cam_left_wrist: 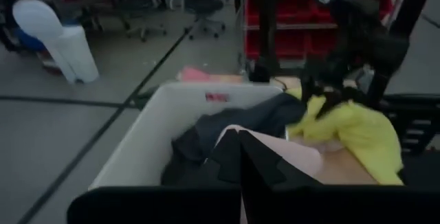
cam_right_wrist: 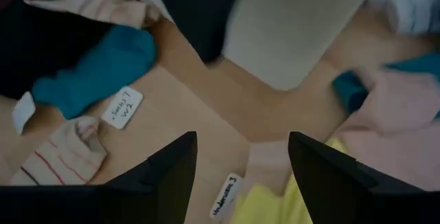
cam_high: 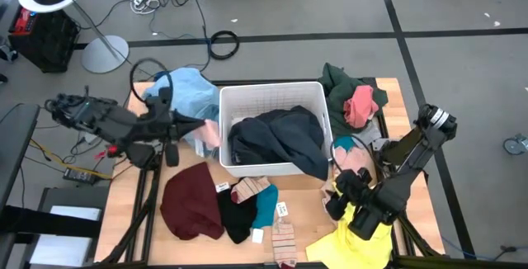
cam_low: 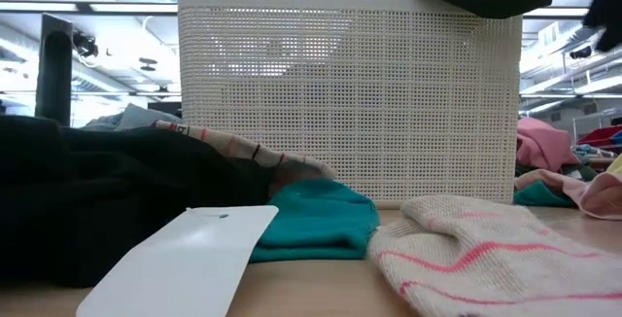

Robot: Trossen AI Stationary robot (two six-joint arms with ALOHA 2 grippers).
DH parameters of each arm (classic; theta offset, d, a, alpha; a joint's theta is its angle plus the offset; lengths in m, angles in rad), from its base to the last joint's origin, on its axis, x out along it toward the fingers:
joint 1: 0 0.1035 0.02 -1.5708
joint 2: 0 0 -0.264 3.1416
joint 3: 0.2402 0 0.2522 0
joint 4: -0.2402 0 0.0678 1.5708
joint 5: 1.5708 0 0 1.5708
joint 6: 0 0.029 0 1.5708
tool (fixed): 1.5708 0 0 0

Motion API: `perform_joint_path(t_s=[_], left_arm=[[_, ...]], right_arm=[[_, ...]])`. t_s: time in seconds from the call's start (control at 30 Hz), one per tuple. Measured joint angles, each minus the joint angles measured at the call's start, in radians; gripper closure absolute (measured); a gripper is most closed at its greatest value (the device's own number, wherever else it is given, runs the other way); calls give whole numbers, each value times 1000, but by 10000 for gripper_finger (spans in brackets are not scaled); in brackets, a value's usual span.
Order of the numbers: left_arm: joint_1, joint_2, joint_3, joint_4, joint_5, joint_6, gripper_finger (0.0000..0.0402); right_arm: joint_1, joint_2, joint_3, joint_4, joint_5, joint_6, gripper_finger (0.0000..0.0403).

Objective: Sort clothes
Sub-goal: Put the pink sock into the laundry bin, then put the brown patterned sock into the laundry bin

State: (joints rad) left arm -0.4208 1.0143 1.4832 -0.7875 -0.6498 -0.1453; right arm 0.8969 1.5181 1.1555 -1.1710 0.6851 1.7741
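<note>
White bin (cam_high: 272, 96), table centre, holds a dark garment (cam_high: 276, 137) that drapes over its rim at 4 o'clock.

Left gripper (cam_high: 196, 130): at the bin's 9 o'clock; fingers shut.

Right gripper (cam_right_wrist: 240, 159): fingers wide apart, empty, above bare wood at the bin's 5 o'clock, beside the yellow garment (cam_high: 355, 232).

Other clothes: light blue (cam_high: 186, 87) at 10 o'clock; dark green (cam_high: 342, 79) and pink (cam_high: 360, 104) at 2 o'clock; maroon (cam_high: 191, 201), black (cam_high: 235, 211) and teal (cam_high: 266, 207) at 7 o'clock.

From my station I can only half-read two handwritten white tags on the table: one tag (cam_right_wrist: 122, 107) near the teal garment (cam_right_wrist: 96, 73), another tag (cam_right_wrist: 225, 191) apparently saying "underwear".
</note>
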Motion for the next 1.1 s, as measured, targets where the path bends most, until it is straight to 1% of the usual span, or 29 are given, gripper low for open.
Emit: perform_joint_path(t_s=[0.13,0.23,0.4,0.53,0.7,0.83,0.97,1.1], left_arm=[[108,61,50,8,126,89,401],[191,117,75,11,201,116,401],[314,208,97,34,341,145,401],[365,276,97,20,421,145,401],[382,362,97,-43,444,142,390],[384,429,83,-24,443,134,373],[396,498,83,-19,461,117,344],[420,540,83,-20,487,111,310]], right_arm=[[6,0,-76,62,0,79,172],[-3,0,-105,76,6,125,172],[-20,0,-116,90,41,137,172],[-23,0,-116,106,77,123,172],[-23,0,-116,143,81,68,172],[-23,0,-116,153,81,54,172],[-23,0,-116,154,81,47,172],[-23,0,-116,187,81,20,172]])
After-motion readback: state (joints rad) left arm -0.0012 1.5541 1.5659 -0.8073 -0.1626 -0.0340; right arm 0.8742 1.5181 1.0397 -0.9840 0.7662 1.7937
